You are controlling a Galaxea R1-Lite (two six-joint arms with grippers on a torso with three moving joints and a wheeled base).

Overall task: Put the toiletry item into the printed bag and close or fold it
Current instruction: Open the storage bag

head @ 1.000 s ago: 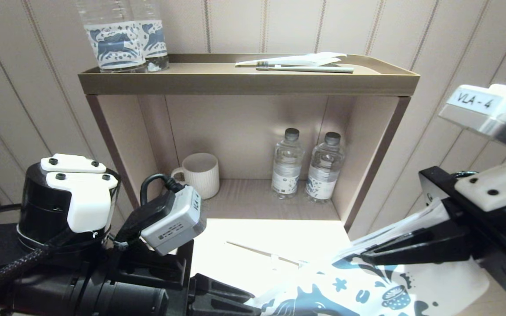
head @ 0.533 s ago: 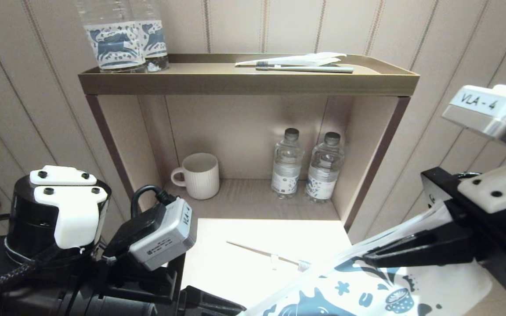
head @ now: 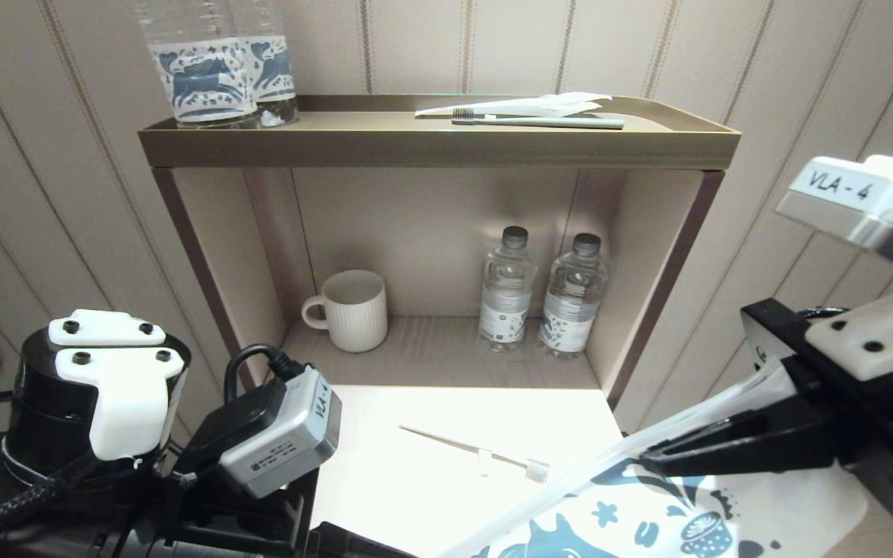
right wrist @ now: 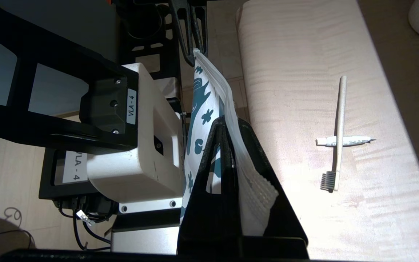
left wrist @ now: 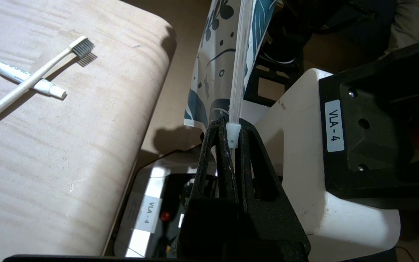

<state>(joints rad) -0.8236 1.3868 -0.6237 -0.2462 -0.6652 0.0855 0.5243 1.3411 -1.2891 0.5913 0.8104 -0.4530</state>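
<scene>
The slim white toothbrush (head: 466, 448) lies on the pale table top (head: 415, 496), bristle head toward the right, with a small white tube (left wrist: 24, 77) crosswise under its handle (right wrist: 339, 120). The printed bag (head: 617, 519), white with dark blue figures, hangs off the table's front edge, stretched between both grippers. My left gripper (left wrist: 230, 131) is shut on the zip slider at one end of the bag's top strip (left wrist: 240, 62). At the other end, my right gripper (right wrist: 227, 125) is shut on the bag (right wrist: 204, 109). Neither gripper touches the toothbrush.
Behind the table stands an open shelf unit with a ribbed mug (head: 353, 310) and two water bottles (head: 506, 291) inside. Its top tray (head: 439, 147) holds two horse-label bottles (head: 206, 70), a grey-green toothbrush (head: 539, 122) and a white wrapper (head: 539, 105).
My left arm has drawn back and down to the left, pulling the bag's top strip taut. The bag has slid lower in the head view, uncovering the toothbrush's bristle head.
</scene>
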